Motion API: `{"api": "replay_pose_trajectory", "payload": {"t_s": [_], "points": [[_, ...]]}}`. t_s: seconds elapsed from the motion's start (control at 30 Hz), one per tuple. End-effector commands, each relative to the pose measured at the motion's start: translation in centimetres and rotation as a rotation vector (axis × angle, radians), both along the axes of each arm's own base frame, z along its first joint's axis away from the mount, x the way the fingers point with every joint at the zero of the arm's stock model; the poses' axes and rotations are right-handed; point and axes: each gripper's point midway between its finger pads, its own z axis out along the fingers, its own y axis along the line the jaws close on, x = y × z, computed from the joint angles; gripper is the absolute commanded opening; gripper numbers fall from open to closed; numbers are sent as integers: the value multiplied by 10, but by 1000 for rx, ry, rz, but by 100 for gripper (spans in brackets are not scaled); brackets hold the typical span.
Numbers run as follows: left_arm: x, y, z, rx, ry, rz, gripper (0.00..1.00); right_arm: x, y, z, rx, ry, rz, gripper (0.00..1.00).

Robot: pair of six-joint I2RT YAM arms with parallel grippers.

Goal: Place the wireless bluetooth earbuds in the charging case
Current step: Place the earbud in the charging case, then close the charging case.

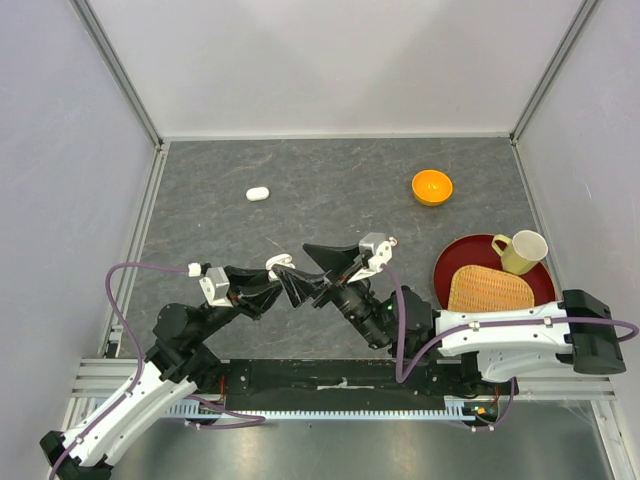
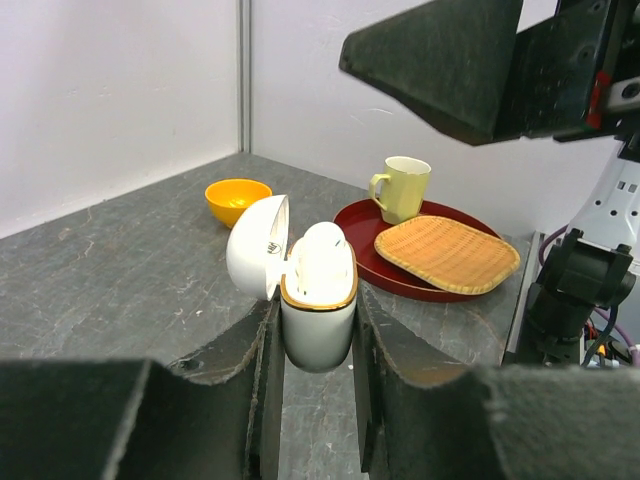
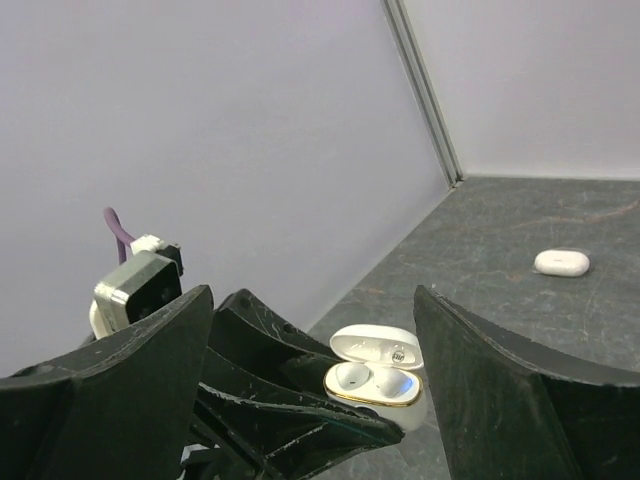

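An orange bowl [image 1: 432, 186] sits near a red plate [image 1: 464, 250] bearing a mug [image 1: 521, 251] and woven mat [image 1: 489, 289].

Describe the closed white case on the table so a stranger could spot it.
On the dark grey stone-patterned tabletop, look toward the back, well left of the small orange bowl. A glossy white pill-shaped case lies there alone and shut, unlike the open white case held in the left gripper.

Bright, even diffuse light; shadows faint and soft; mild glare on glossy charging case [image 2: 318, 330].
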Motion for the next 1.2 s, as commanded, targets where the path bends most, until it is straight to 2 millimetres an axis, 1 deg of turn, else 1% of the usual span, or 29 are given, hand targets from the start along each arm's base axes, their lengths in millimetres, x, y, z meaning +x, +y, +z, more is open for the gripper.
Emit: {"api": "replay_pose_trajectory", "payload": {"t_s": [0.0,0.07,0.1,0.13,0.17,0.2,0.23,0.3,0.33,0.4,0.43,0.5,0.53,0.57,0.6,0.63,0.67,0.73,0.77,0.83,0.87,0.9,0.93,0.97,1.0,1.03,1.07,1.13,1.17], "points": [[-5,4,16,-23,-34,-2,2,1,-18,17,57,-8,-26,89],[-5,4,17,-25,-31,-3,2,6,-26,15,58,18,-62,90],[-5,5,18,-27,-31,-2,2,8,-29,12,56,37,-77,93],[-6,4,18,-27,-30,-6,2,11,-32,7,49,69,-93,95],[-7,4,18,-29,-27,-10,2,18,-41,1,51,115,-151,98],[-7,4,19,-30,-29,-12,2,20,-46,2,57,139,-168,98],[-8,3,19,-29,-27,-17,2,23,-48,-9,31,179,-187,98],[-10,2,20,-33,-22,-29,2,28,-58,-10,33,221,-226,98],[-10,2,20,-31,-19,-32,2,31,-60,-21,11,259,-239,98],[-11,0,18,-27,-12,-48,2,35,-67,-18,29,303,-242,98],[-11,-1,17,-23,-7,-53,2,42,-73,-30,-22,324,-261,98],[-14,-4,17,-17,-2,-73,2,45,-76,-27,4,373,-242,98],[-15,-5,18,-14,-2,-82,2,53,-85,-39,-43,398,-283,98],[-15,-6,16,-2,-1,-87,2,57,-89,-37,-11,435,-294,98],[-17,-8,15,10,-4,-103,2,59,-90,-39,-25,451,-289,98],[-18,-9,16,23,-6,-107,2,67,-99,-56,-97,482,-325,98],[-18,-10,15,35,-4,-114,2,70,-101,-53,-87,508,-323,98],[-20,-12,16,60,-14,-128,2,71,-100,-60,-124,538,-274,98],[-20,-13,14,75,-8,-131,2,70,-99,-61,-123,548,-252,98],[-21,-14,16,87,-16,-143,2,63,-96,-50,-91,550,-179,98],[-22,-15,16,90,-15,-149,2,62,-99,-46,-79,541,-174,98],[-23,-16,15,96,-12,-159,2,59,-103,-31,-30,514,-154,98],[-25,-17,17,94,-15,-167,2,58,-106,-24,0,491,-142,98],[-25,-18,16,98,-11,-175,2,56,-107,-30,1,480,-124,98],[-27,-19,16,103,-12,-190,2,52,-110,-15,50,450,-93,98],[-29,-20,16,106,-16,-201,2,53,-112,-16,41,442,-87,98],[-29,-21,15,114,-10,-206,2,49,-107,-13,30,433,-42,98],[-31,-23,15,127,-14,-226,2,46,-97,-16,-24,421,-2,98],[-32,-24,14,131,-13,-235,2,43,-84,-17,-59,430,40,98]]}}
